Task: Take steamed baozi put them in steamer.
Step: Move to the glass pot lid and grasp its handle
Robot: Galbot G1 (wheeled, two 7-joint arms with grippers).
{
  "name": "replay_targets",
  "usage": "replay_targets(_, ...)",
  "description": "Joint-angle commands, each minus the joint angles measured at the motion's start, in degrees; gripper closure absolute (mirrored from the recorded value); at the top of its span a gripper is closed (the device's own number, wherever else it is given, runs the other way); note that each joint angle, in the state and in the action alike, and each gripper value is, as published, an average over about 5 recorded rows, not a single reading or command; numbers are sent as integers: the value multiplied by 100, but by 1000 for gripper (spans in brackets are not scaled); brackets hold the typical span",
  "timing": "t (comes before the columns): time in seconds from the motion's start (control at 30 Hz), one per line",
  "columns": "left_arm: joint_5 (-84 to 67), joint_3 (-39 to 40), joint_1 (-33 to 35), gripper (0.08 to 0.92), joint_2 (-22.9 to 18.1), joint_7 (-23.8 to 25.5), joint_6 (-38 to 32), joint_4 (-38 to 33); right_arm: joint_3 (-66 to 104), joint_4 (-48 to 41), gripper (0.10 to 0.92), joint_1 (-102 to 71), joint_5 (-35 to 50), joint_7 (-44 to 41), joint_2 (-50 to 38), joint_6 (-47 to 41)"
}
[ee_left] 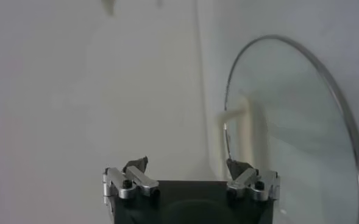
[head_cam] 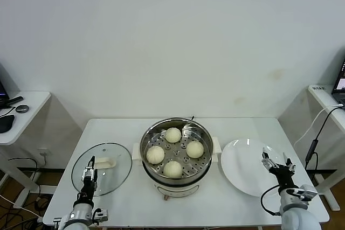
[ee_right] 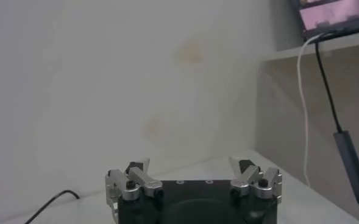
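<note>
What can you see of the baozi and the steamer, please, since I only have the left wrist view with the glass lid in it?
Observer: All four steamed baozi lie on the perforated tray inside the steamer, at the middle of the table.
Operator: Thank you. Is anything left on the plate?
Observer: No, the white plate, to the steamer's right, is bare.
Operator: And where is the right tool?
Observer: The right tool is open and holds nothing, above the plate's near right edge.
Operator: Is my left tool near the steamer?
Observer: No, the left tool is open over the glass lid, which lies flat to the steamer's left.
</note>
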Motion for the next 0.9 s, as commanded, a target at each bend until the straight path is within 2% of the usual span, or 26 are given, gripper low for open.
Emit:
replay_targets(0.03,207,136,-499,177,24,-7,212,541,75,23,203,-87,-53,25,160,29)
replay_targets(0.6,109,364,-1220,177,56,161,384,1110,176,96,203,-248,-109,21,179,49)
replay_targets(0.9,-13,402,-1497,177,57,98,416,1420,176,49,203,-287,-167,19,235,83)
